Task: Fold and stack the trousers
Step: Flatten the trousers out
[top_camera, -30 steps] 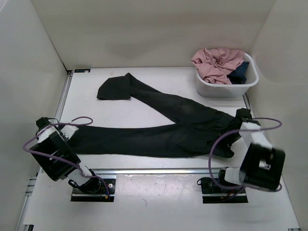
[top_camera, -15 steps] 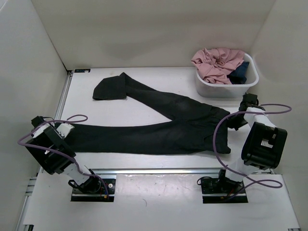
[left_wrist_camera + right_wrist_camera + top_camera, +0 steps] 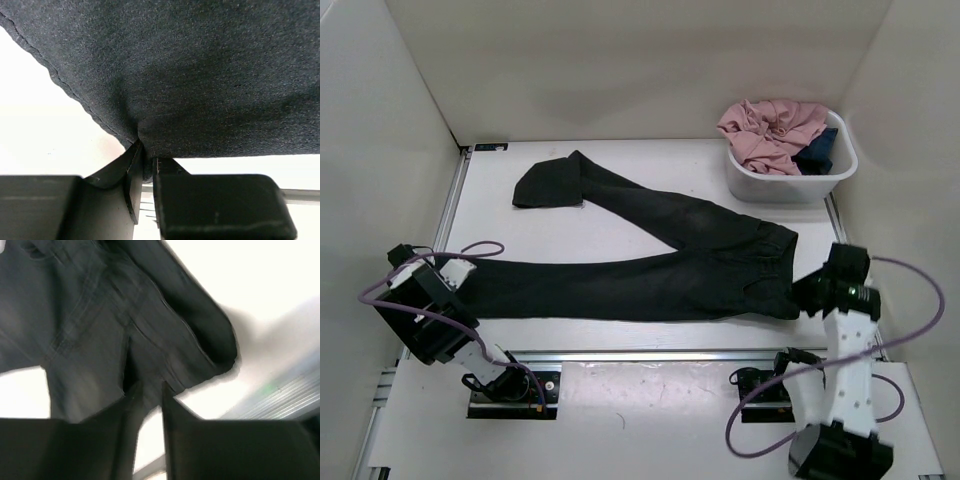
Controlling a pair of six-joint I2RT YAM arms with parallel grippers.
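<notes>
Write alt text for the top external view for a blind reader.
A pair of black trousers lies spread across a white table, waist to the right, legs splayed leftward. The left gripper is at the near leg's hem, the right gripper at the waistband's near corner. A white tub at back right holds a pink garment.

Right wrist view motion-blurred: trousers (image 3: 125, 315) smeared, right gripper (image 3: 148, 395) grip unclear (fabric pinched or just beyond, can't tell). Left wrist view: trousers run off top and both sides.
</notes>
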